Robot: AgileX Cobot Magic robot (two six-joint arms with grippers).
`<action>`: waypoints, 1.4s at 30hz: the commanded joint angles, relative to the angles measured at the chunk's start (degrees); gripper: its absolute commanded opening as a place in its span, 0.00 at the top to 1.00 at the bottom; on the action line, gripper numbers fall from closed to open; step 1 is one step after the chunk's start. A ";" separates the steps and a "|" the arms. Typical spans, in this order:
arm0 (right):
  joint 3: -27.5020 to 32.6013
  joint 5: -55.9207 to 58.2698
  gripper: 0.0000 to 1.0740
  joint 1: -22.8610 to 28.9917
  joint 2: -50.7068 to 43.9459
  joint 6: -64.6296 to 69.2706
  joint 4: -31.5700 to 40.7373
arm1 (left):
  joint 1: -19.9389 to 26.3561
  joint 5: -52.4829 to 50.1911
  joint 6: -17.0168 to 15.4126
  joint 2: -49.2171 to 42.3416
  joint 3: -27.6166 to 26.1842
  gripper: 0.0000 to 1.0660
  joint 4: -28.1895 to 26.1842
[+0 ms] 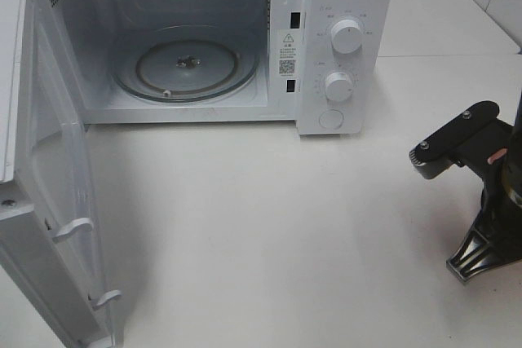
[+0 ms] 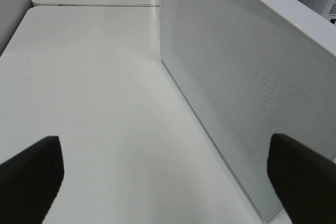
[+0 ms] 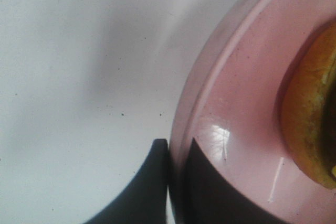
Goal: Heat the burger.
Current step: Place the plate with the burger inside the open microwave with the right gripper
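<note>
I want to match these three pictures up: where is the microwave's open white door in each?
Exterior high: the open white microwave door stands along the left edge.
Left wrist: its dotted panel rises beside the white tabletop.
Right wrist: not in it.
Shared landmark: that tabletop, in all three.

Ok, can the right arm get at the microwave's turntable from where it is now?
Probably yes. The door stands wide open, the glass turntable is bare, and nothing shows on the table between them. The right claw is shut on the rim of the pink plate, burger aboard.
</note>
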 commanded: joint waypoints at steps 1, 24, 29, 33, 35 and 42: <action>-0.29 4.70 1.00 3.50 -0.63 1.09 -4.35 | -0.34 -0.34 -0.29 -1.38 0.17 0.08 -0.40; -0.29 7.96 1.00 26.41 -0.63 2.98 -4.35 | -0.34 -0.34 -0.29 -1.38 0.17 0.08 -0.40; -0.29 8.08 1.00 31.51 -0.63 2.98 -4.41 | -0.34 -0.34 -0.29 -1.38 0.17 0.08 -0.40; -0.29 8.08 1.00 35.98 -0.63 2.98 -4.64 | -0.34 -0.34 -0.29 -1.38 0.17 0.08 -0.40; -0.29 8.08 1.00 36.78 -0.63 2.98 -4.81 | -0.34 -0.34 -0.29 -1.38 0.17 0.08 -0.40; -0.29 8.08 1.00 39.82 -0.63 2.92 -5.27 | -0.34 -0.34 -0.29 -1.38 0.17 0.08 -0.40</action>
